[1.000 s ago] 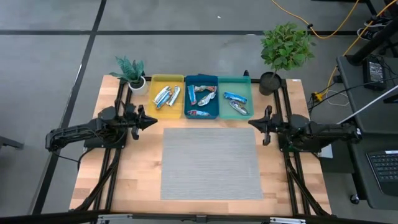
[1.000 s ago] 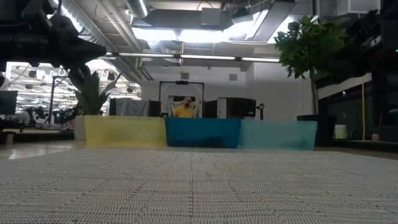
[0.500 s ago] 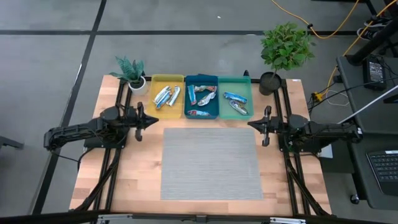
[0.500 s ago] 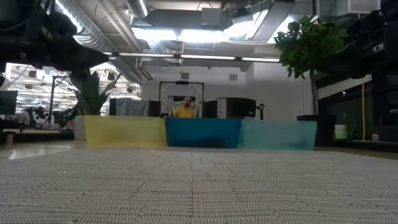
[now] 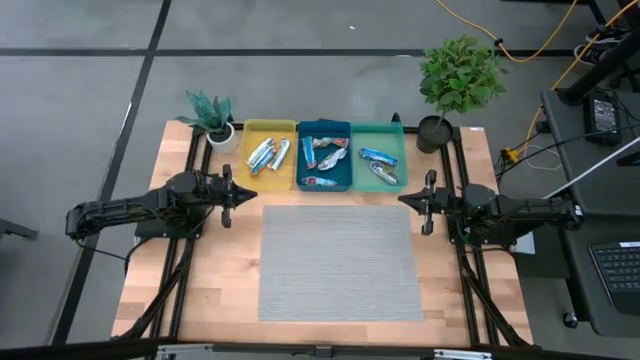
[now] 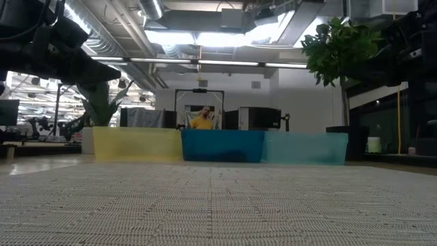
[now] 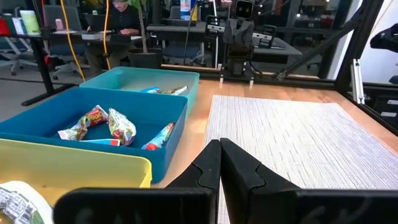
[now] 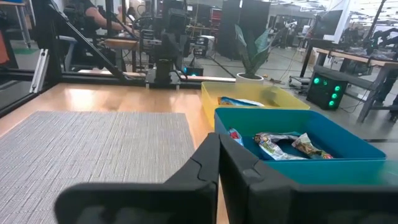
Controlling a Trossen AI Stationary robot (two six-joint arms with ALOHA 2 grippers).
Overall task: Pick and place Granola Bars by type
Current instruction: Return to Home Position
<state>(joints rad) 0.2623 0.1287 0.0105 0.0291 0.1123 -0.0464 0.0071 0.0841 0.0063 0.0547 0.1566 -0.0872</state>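
The granola bars lie in three trays along the table's far edge. Silver and blue bars (image 5: 267, 154) are in the yellow tray (image 5: 268, 131). Red-orange multicoloured bars (image 5: 327, 155) sit in the blue tray (image 5: 324, 126). Two more bars (image 5: 380, 165) rest in the teal tray (image 5: 378, 130). My left gripper (image 5: 238, 193) hangs shut over the table's left side, near the mat's far left corner, and my right gripper (image 5: 405, 198) hangs shut at the mat's far right corner. Neither holds anything. The left wrist view shows the multicoloured bars (image 7: 109, 124), the right wrist view shows them too (image 8: 283, 143).
A grey woven mat (image 5: 340, 262) covers the middle of the wooden table. A small potted plant (image 5: 212, 115) stands at the far left corner, a larger one (image 5: 456, 82) at the far right. People sit at desks in the room beyond the table.
My left arm has turned its gripper a little, the gripper staying shut. My right arm has barely moved. The bars and trays lie as before.
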